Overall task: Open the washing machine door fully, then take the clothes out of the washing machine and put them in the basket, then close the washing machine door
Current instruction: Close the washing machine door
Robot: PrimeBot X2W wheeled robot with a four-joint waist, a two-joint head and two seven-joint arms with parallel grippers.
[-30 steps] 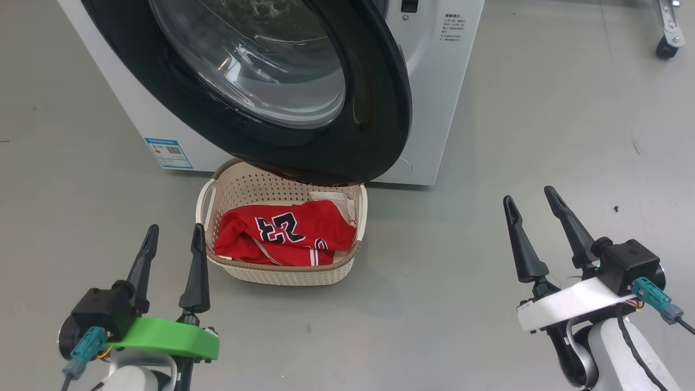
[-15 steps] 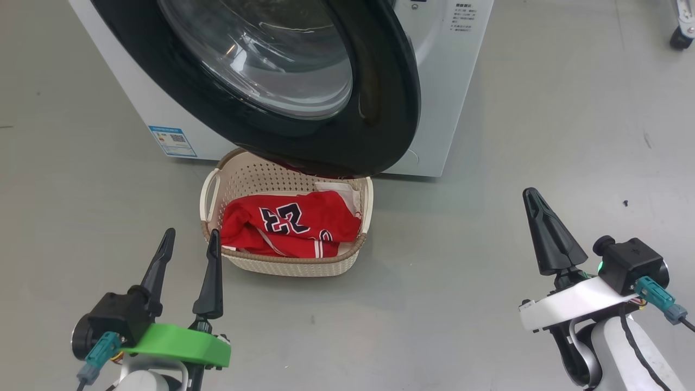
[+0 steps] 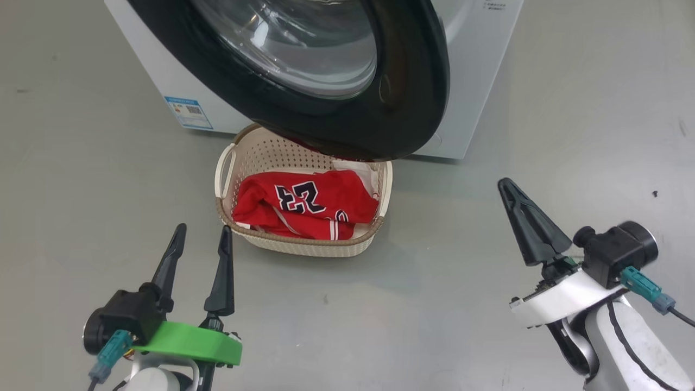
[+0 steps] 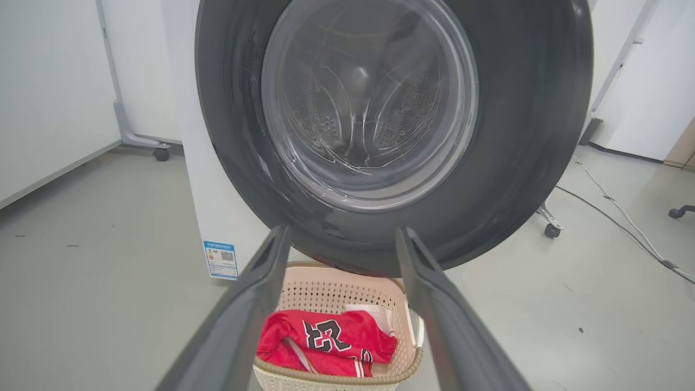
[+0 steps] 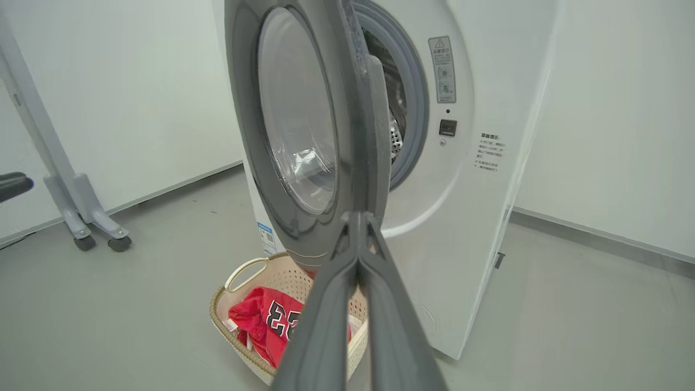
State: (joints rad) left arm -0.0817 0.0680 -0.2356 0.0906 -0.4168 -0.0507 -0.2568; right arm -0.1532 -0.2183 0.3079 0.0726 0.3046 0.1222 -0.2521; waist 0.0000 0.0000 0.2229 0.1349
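The white washing machine stands at the top of the head view, its black-rimmed door swung partly out over the basket. The cream basket sits on the floor in front and holds the clothes, a red jersey numbered 23 over a white piece. My left gripper is open and empty, just left of the basket's near corner. My right gripper is shut on nothing, held above the floor to the right. In the right wrist view the door is at a slant, with the grey gasket behind it.
A stand on casters is at the left of the right wrist view. In the left wrist view a cable runs along the floor and a caster sits behind the door. White walls lie behind the machine.
My right gripper has gone from open to shut, with nothing in it. The head camera has shifted, so the whole picture moved. The left gripper stays open.
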